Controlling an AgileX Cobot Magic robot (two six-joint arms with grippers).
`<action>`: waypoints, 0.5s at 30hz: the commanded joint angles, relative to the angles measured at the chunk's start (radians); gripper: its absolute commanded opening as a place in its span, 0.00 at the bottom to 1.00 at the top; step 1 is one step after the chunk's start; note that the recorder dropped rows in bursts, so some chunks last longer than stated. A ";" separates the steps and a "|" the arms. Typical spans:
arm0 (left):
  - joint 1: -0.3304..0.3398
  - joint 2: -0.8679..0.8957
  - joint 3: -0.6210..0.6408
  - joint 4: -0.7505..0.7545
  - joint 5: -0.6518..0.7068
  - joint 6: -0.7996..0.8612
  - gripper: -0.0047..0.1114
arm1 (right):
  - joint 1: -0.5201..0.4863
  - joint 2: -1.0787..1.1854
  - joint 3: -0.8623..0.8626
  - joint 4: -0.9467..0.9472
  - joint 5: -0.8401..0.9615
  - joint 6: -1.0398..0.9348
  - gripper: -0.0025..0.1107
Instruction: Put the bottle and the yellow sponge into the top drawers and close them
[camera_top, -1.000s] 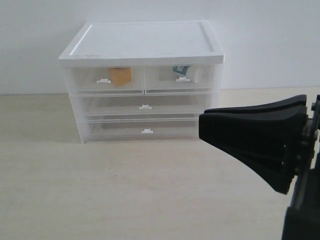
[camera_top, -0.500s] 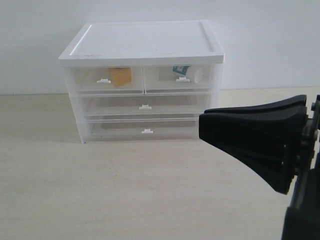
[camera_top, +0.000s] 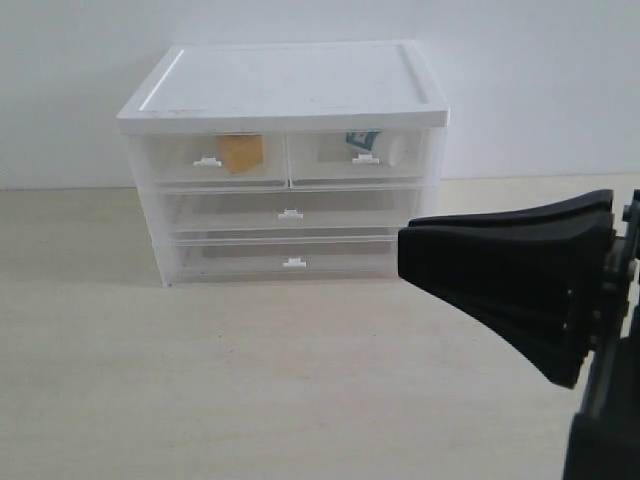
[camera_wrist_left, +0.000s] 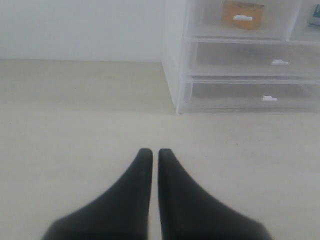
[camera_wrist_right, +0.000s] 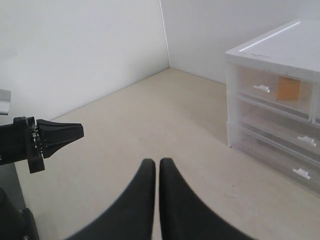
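The yellow sponge (camera_top: 241, 153) lies inside the left top drawer (camera_top: 170, 165), and the bottle (camera_top: 380, 147) lies on its side inside the right top drawer (camera_top: 322, 165). Both top drawers sit flush with the cabinet front, shut. My right gripper (camera_top: 402, 252) hovers high at the right, in front of the cabinet and apart from it, shut and empty. In the left wrist view my left gripper (camera_wrist_left: 151, 151) is shut with nothing in it, above the bare table, with the sponge (camera_wrist_left: 242, 14) seen through the drawer front. The right wrist view shows the right gripper (camera_wrist_right: 156, 161) shut and the left gripper (camera_wrist_right: 79, 132) off to the side.
The white drawer cabinet (camera_top: 290, 85) stands at the back against the wall. Below the top drawers are two full-width drawers (camera_top: 230, 212), both shut. Pale tabletop (camera_top: 250, 380) stretches in front of it. A wall corner (camera_wrist_right: 165, 35) shows in the right wrist view.
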 joint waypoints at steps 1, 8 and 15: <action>-0.001 -0.002 0.004 0.002 0.002 0.009 0.07 | 0.003 -0.003 0.003 0.000 0.006 -0.003 0.02; -0.001 -0.002 0.004 0.002 -0.001 0.009 0.07 | 0.003 -0.003 0.003 0.000 0.007 -0.003 0.02; -0.001 -0.002 0.004 0.002 -0.001 0.009 0.07 | -0.277 -0.209 0.139 0.000 -0.021 -0.005 0.02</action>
